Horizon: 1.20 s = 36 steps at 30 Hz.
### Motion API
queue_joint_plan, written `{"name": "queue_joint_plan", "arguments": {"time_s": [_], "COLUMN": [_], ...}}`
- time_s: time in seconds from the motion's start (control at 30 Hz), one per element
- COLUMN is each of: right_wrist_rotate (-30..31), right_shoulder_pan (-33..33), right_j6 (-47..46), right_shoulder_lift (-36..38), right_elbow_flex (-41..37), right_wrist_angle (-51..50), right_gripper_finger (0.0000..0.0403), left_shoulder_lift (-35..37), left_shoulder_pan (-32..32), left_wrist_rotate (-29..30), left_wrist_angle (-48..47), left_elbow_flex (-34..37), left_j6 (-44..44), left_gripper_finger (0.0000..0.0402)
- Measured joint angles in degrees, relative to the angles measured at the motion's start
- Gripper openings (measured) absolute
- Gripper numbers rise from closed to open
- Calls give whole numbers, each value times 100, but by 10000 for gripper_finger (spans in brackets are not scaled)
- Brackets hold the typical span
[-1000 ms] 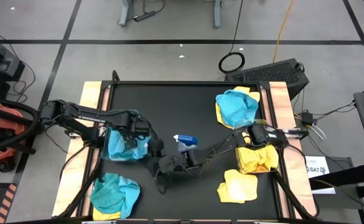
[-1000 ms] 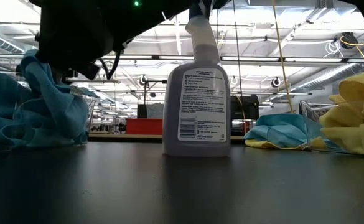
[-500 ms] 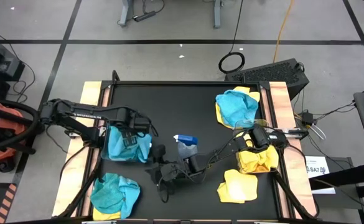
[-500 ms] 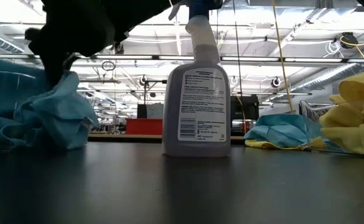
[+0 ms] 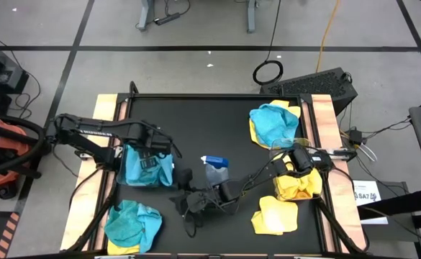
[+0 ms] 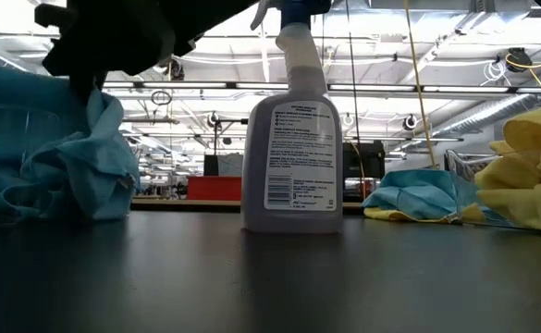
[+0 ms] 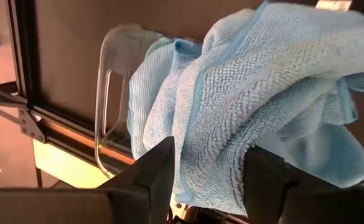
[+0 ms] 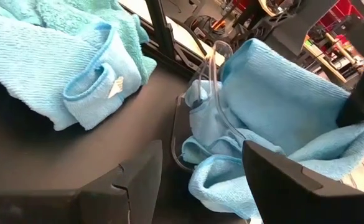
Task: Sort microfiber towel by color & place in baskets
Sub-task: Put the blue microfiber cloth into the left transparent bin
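left gripper (image 5: 151, 160): it hangs over the clear see-through plastic bin on the left side (image 7: 110, 93) of the black table top (image 5: 196, 122). its two dark fingers (image 7: 154, 180) are clamped on a soft fuzzy teal-blue cloth (image 7: 250, 99), and that cloth drapes down over the bin.
teal cloths in the left bin: the bin is piled with blue cloth (image 5: 147, 167), and some spills over its rim. the low view shows this pile (image 6: 76, 166) at the far left.
right gripper (image 5: 188, 205): it is well above the table, just in front of the grey spray bottle with a blue top (image 5: 214, 167). its dark fingers (image 8: 138, 180) are apart and hold no cloth. it points at the left bin.
loose teal pile: more teal-blue cloths (image 5: 131, 223) lie at the near left corner of the table, with a bit of yellow under them.
far right pile: a teal-blue cloth on top of a bright yellow cloth (image 5: 273, 124) lies near the far right corner.
yellow cloths: a heap of bright yellow cloth (image 5: 296, 183) sits at the right edge where the second bin would be; i cannot see the bin itself. one more yellow cloth (image 5: 273, 214) lies flat on the table just beside it.
spray bottle: it stands upright in the middle of the table, apart from all the cloths.
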<state>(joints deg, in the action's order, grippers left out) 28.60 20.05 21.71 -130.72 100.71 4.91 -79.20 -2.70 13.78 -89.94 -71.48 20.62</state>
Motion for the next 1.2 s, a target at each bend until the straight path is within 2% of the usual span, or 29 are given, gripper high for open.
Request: {"name": "queue_joint_plan", "arguments": {"time_s": [0.13, 0.3, 0.5, 0.77, 0.97, 1.2], "right_wrist_rotate": [4, 24, 190, 468, 494, 566], "right_shoulder_pan": [2, 22, 124, 243, 299, 424], "right_j6": [-2, -2, 30, 151, 120, 136], "right_shoulder_lift": [0, 0, 0, 35, 259, 569], "right_elbow_flex": [0, 0, 0, 0, 0, 2], "right_wrist_angle": [-32, -129, -232, -369, -496, -866], "right_gripper_finger": [215, 215, 215, 215, 215, 215], "left_shoulder_lift": [13, 50, 284, 788, 1140, 1587], "left_shoulder_pan": [0, 0, -131, -384, -429, -652], "left_wrist_rotate": [45, 63, 182, 956, 959, 633], "left_wrist_angle": [-4, -8, -15, -6, -12, -8], "left_elbow_flex": [-80, -83, -98, -521, -588, -586], "left_j6": [53, 85, 144, 790, 1162, 907], "left_gripper_finger": [131, 18, 6, 3, 2, 1]}}
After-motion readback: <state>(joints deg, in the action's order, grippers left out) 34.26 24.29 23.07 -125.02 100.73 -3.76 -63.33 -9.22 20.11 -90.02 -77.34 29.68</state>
